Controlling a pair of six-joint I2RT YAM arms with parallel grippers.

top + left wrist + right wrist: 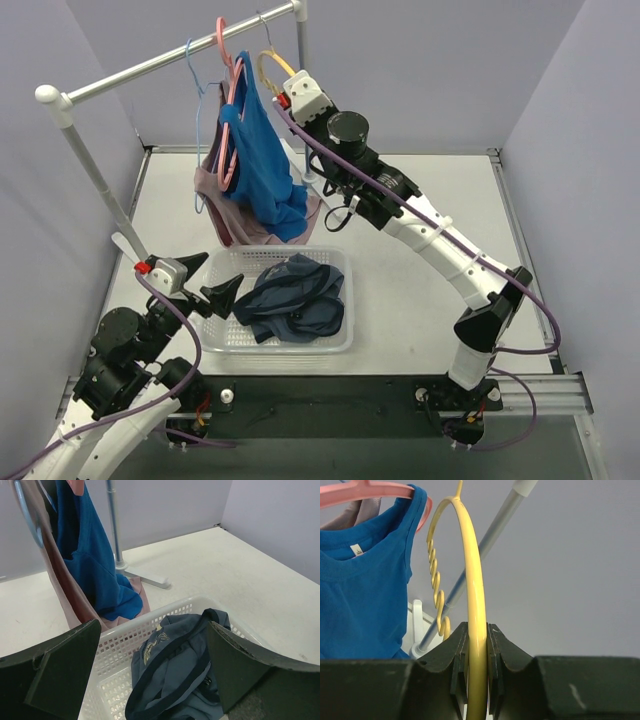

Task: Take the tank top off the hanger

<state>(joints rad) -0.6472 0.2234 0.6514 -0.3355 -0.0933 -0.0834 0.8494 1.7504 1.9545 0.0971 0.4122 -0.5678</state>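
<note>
Pale worktop (400, 310) from above: the blue tank top (262, 170), likely soft and light, droops below the rail (170, 56). Left wrist: left hand (152, 660) released, empty. Right wrist: right hand (476, 645) clenched on the yellow hanger (472, 580); a shoulder strap looks best to pinch.

the left arm (125, 350) is sitting folded low by its base, its wrist tipping forward, and the left gripper (210, 278) is holding its jaws spread wide with nothing between them. the right arm (440, 240) is reaching up and away from its base, nearly stretched out, and the right gripper (284, 92) is pinching a yellow hanger (476, 580) between its closed fingers (505, 650).
</note>
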